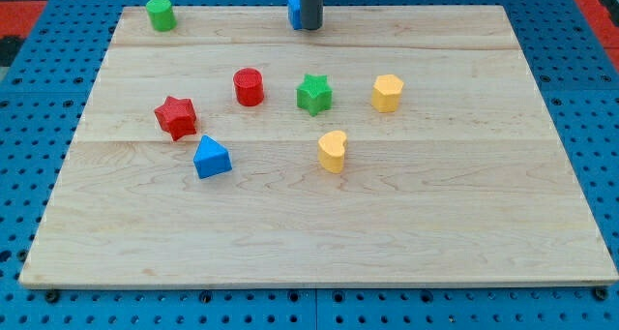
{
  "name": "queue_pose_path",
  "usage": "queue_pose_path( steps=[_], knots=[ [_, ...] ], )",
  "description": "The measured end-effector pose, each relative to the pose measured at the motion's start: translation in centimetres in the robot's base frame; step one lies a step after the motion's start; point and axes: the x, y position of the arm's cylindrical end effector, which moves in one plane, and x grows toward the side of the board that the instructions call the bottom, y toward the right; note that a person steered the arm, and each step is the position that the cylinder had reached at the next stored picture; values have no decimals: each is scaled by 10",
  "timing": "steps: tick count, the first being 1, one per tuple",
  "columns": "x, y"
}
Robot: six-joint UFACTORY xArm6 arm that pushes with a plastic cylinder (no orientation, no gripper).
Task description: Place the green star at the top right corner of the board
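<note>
The green star (313, 94) lies on the wooden board (319, 224), a little above and right of the board's middle. My tip (309, 26) stands at the top edge of the board, near the middle, straight above the green star in the view and well apart from it. A blue block (293, 12) sits right beside the rod on its left, partly hidden by it. The board's top right corner (493, 15) holds no block.
A red cylinder (249, 86) lies left of the green star and a yellow hexagonal block (387, 93) right of it. A yellow heart-like block (333, 151) lies below it. A red star (176, 116), a blue triangular block (211, 159) and a green cylinder (161, 14) lie further left.
</note>
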Motion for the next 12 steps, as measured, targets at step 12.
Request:
queue_pose_path(
  steps=[12],
  knots=[
    [163,-27]
  ],
)
